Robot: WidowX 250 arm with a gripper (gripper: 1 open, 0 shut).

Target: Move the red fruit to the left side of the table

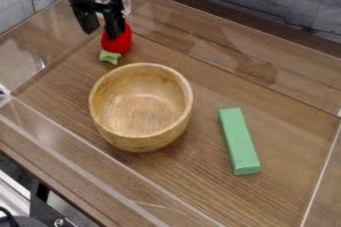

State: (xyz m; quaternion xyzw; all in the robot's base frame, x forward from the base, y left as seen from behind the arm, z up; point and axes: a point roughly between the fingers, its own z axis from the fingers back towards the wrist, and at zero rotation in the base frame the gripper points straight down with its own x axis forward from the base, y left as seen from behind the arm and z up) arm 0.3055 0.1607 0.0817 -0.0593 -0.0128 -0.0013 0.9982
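Observation:
The red fruit (118,40), a small strawberry with its green leafy end pointing toward the camera, lies on the brown wood-grain table (253,77) at the far left, near the back acrylic wall. My black gripper (102,24) hangs just above and behind it, pointing down. Its fingers (118,22) are spread apart with nothing between them. The fruit is free of the gripper and rests on the tabletop.
A wooden bowl (134,137) stands in the middle of the table, just in front of the fruit. A flat green block (240,141) lies to its right. Low clear acrylic walls (40,62) ring the tabletop.

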